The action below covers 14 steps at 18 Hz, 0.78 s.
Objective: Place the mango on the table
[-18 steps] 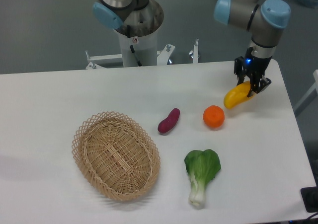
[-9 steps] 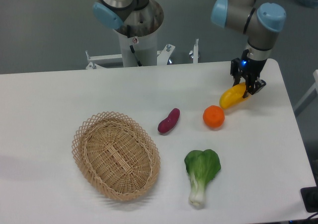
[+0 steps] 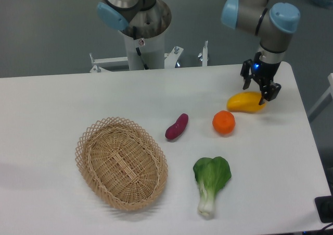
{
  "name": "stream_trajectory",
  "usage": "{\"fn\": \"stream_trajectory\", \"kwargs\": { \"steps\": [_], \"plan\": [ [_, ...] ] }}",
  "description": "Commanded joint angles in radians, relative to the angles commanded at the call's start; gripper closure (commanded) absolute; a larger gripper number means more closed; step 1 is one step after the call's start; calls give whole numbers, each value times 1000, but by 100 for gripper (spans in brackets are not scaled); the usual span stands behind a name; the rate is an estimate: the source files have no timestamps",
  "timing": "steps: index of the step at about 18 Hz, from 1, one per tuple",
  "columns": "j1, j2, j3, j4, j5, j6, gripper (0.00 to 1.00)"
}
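Observation:
The mango (image 3: 244, 102), yellow with an orange blush, lies flat on the white table (image 3: 62, 99) at the right rear, just up and right of the round orange. My gripper (image 3: 262, 90) hangs over the mango's right end. Its jaws are spread, with the fingertips close to the fruit but no longer clamped on it.
An orange (image 3: 223, 122) sits close to the mango's lower left. A purple sweet potato (image 3: 177, 126) lies at the centre, a bok choy (image 3: 210, 181) toward the front, and a wicker basket (image 3: 121, 162) at the left front. The table's right edge runs near the gripper.
The mango was held tilted above the table; it was let go in about the same place, and now lies level on the surface. The jaws have spread apart.

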<state>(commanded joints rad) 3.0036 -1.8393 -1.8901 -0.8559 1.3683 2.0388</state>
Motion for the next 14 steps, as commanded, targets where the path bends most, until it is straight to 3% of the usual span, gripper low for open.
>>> {"fn": "stream_trajectory", "kwargs": {
  "steps": [5, 11, 14],
  "plan": [
    [-23, 29, 43, -43, 5, -106, 0],
    [-25, 29, 224, -313, 5, -111, 0],
    [-25, 28, 290, -385, 5, -112, 0]
  ]
}}
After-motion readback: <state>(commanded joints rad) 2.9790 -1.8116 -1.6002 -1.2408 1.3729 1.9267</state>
